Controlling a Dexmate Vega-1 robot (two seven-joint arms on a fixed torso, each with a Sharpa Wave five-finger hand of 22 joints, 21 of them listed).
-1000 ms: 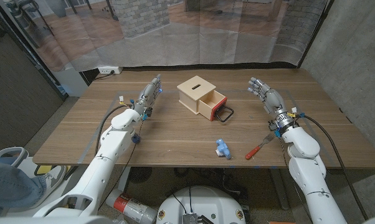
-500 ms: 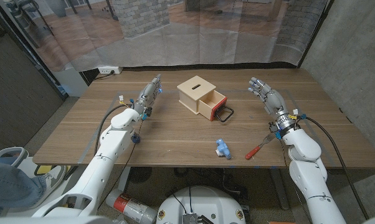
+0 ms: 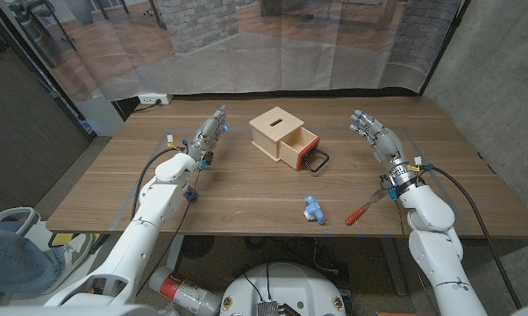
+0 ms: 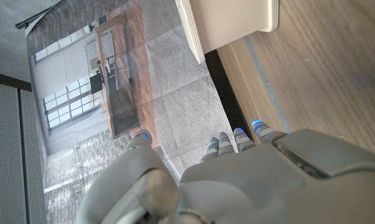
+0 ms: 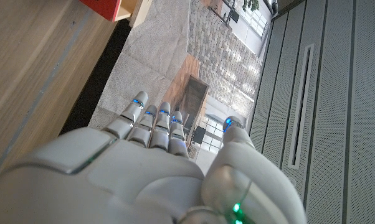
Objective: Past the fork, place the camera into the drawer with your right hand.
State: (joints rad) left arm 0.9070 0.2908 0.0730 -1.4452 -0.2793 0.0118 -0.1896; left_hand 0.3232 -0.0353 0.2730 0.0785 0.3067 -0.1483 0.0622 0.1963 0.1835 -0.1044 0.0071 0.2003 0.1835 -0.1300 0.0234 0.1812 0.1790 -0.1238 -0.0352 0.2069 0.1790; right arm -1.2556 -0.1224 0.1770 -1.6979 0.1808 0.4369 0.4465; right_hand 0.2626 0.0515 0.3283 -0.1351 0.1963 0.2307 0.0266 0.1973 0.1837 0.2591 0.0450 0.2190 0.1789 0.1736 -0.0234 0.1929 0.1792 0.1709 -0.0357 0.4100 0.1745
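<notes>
Nothing grasped yet: my right hand (image 3: 375, 138) and left hand (image 3: 210, 133) wait with fingers open and empty. Next I reach toward seven o'clock, past the red-handled fork (image 3: 364, 211), for the small blue toy camera (image 3: 314, 209).

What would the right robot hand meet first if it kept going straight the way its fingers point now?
Probably nothing on the table. The right robot hand points toward the table's far edge, and the way looks free. The wooden box and its open drawer lie off to its side, though depth is hard to judge.
</notes>
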